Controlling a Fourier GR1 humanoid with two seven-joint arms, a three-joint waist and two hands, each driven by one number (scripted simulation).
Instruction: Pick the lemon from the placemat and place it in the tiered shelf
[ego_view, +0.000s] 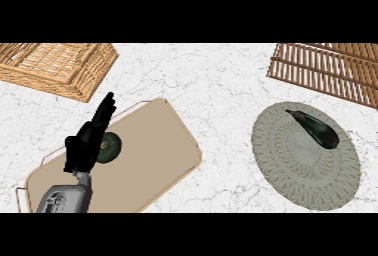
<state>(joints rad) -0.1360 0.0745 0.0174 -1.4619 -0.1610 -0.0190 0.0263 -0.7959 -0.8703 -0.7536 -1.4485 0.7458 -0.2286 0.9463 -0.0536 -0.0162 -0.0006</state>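
A round, dark-green fruit (112, 148), the only lemon-shaped thing in view though darker than the task's name suggests, lies near the left edge of the tan mat (151, 160), and not in the shelf. Your left hand (90, 136) stands against the fruit's left side. Its fingers are straight, pressed together and pointing toward the counter's far edge, and nothing is curled round the fruit. The right hand does not show. To do the grasp well, by this view, bring the thumb and fingers round opposite sides of the fruit before lifting. It is round, so it will likely roll toward the mat's middle if only nudged from the left. Lift it clear of the mat's raised rim. The slatted tiered shelf (328, 70) sits at the counter's far right corner, well apart from the fruit, so the carry crosses most of the white marbled counter (214, 90). A round woven mat (295, 172) near the right edge bears a long dark vegetable (316, 130) that lies close to that path, so pass above or behind it. A wicker basket (59, 67) fills the far left corner, just beyond your fingertips.
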